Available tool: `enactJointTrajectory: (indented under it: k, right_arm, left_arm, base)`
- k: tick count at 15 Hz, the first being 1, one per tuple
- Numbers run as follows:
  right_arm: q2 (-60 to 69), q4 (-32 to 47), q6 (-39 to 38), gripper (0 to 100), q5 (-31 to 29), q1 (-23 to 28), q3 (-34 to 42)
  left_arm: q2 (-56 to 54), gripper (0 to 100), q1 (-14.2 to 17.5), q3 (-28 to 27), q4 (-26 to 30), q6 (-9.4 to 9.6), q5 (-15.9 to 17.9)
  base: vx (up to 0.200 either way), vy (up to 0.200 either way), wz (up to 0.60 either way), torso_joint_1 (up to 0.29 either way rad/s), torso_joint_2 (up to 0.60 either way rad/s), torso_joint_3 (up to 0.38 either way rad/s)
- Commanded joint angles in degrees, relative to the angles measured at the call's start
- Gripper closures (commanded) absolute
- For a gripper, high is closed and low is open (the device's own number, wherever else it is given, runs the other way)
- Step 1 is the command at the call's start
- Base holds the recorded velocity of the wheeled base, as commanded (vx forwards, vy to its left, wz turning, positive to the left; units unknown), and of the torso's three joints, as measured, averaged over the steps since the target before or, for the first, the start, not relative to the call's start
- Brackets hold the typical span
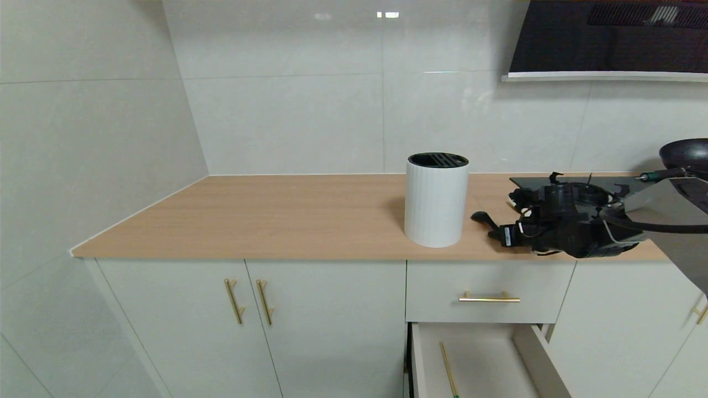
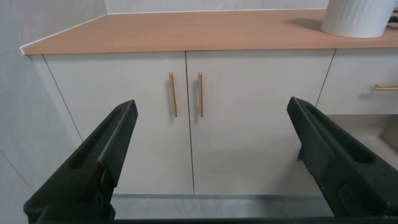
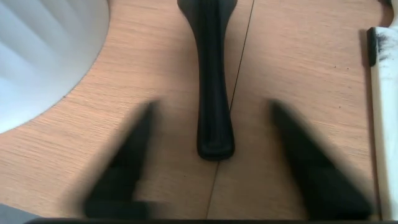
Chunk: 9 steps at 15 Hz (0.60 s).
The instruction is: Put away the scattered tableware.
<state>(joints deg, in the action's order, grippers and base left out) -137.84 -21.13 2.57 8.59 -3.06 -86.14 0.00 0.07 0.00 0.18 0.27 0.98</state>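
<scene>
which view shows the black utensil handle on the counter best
The right wrist view: the black utensil handle lies lengthwise on the wooden counter between the open fingers of the right gripper, beside the white ribbed holder. The head view shows just its dark end by that holder. The left wrist view faces cabinet doors.

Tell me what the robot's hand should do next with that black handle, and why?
Probably close the right gripper on the black handle: its open fingers sit either side of it as it lies on the counter beside the white holder.
</scene>
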Motion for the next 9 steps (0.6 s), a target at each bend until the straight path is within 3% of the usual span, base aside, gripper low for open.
enactJointTrajectory:
  k: [1,9]
  right_arm:
    - [-0.33,0.12,0.06,100,0.02,-0.19,0.01]
    - [2.58,0.3,-2.75,100,-2.09,-0.37,0.71]
  left_arm:
    - [0.0,0,0.01,0.0,-0.01,0.0,-0.01]
    - [0.0,0,0.01,0.0,-0.01,0.0,-0.01]
  base:
    - [0.0,0.0,0.0,0.0,0.0,0.0]
    - [0.0,0.0,0.0,0.0,0.0,0.0]
